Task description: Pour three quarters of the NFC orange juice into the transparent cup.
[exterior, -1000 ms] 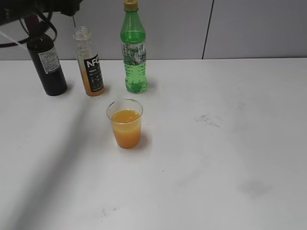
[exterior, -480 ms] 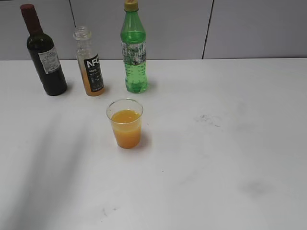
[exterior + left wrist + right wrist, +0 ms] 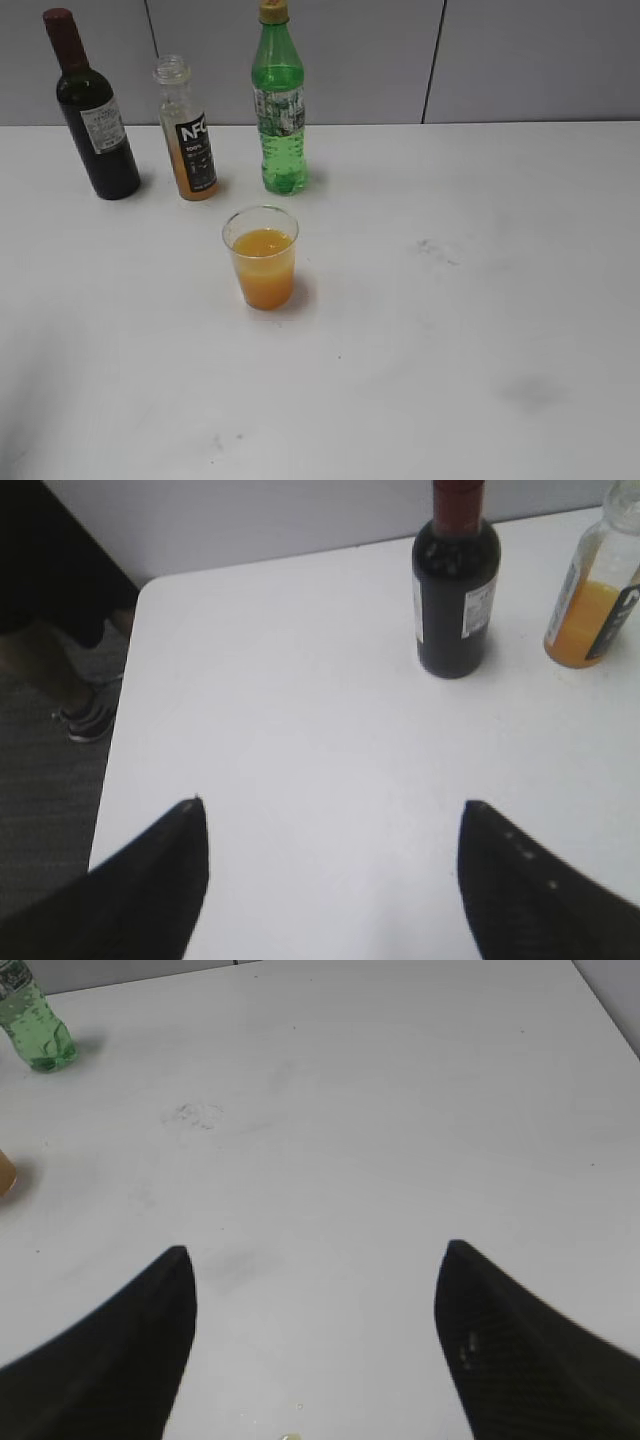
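Observation:
The NFC orange juice stands upright and capless at the back of the white table, with a little orange liquid low in it; its side also shows as the NFC orange juice at the right edge of the left wrist view. The transparent cup stands in front of it, holding orange juice to well above half. My left gripper is open over bare table near the left edge, well short of the bottles. My right gripper is open over bare table. Neither gripper shows in the exterior view.
A dark wine bottle stands left of the juice bottle and a green bottle with a yellow cap to its right. The table's left edge drops to a dark floor. A grey wall runs behind the bottles. Faint smudges mark the table.
The left arm, seen above the wine bottle a second ago, has drawn back out of the exterior view, and its shadow on the table has faded. Bottles and cup have not moved.

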